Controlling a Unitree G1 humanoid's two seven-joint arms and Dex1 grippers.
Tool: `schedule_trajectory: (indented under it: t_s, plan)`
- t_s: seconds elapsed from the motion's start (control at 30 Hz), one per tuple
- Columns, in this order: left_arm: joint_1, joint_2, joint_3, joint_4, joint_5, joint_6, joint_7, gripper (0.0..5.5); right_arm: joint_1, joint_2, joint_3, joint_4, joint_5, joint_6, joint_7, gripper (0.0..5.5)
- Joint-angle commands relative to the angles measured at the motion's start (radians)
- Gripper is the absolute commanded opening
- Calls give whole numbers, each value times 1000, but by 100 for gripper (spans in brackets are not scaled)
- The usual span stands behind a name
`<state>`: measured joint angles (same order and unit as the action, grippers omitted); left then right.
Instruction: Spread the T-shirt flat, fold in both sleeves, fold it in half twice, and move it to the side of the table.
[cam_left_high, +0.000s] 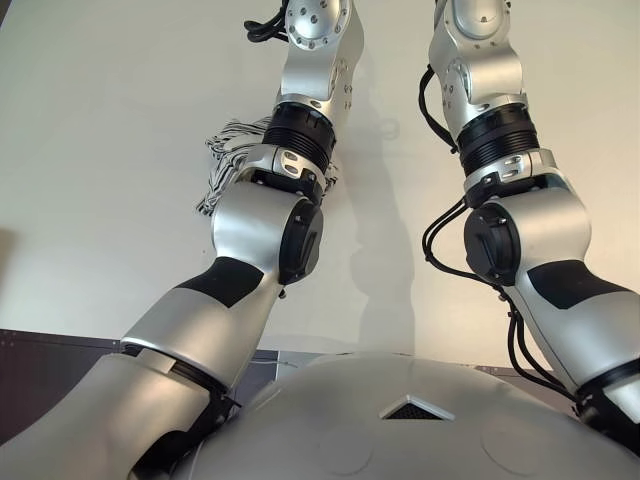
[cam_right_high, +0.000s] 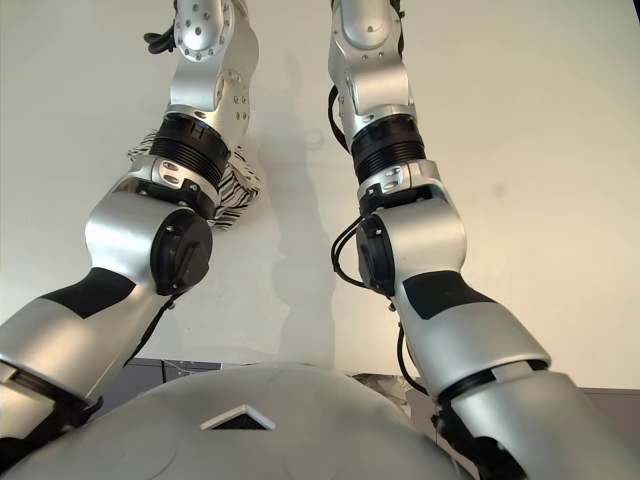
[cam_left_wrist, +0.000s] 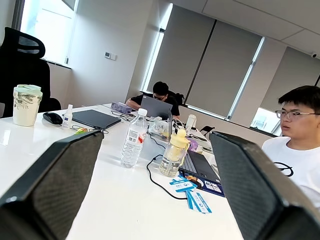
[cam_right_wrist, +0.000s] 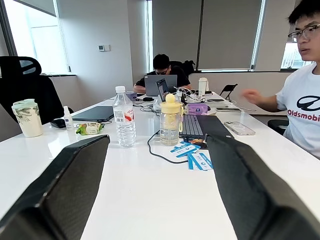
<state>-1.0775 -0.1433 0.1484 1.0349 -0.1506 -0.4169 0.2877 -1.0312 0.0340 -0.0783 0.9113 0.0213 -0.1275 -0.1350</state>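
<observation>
Left end effector (cam_left_wrist: 157, 147): released, empty
Right end effector (cam_right_wrist: 157, 142): released, empty
T-shirt (cam_left_high: 225, 150): striped, bunched on the worktop (cam_left_high: 100, 120) beside the left arm (cam_left_high: 255, 225)
Progress: apparently unstarted; spreading, sleeves, both folds, shift aside remain

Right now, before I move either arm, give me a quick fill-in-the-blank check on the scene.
1. The left gripper and right gripper both stand ___.
2. The striped T-shirt lies bunched by the ___ arm.
3. The taller bottle has a cap coloured ___.
Missing words: open; left; white.
</observation>
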Motion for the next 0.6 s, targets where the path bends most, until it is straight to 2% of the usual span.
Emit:
schedule_trajectory:
  t_s: [0.03,0.23,0.37,0.6]
  plan:
    - [26,-50,-4,-72,13,14,36,392,-30,48,9,8,10,14,20,355]
    - [86,-32,-9,-153,27,46,33,392,-14,85,18,0,-1,-2,7,355]
    - [178,-13,-22,-295,47,75,37,392,-8,138,38,-3,-4,-10,6,355]
    - [217,-6,-32,-360,49,128,21,392,-13,145,39,25,7,-27,0,355]
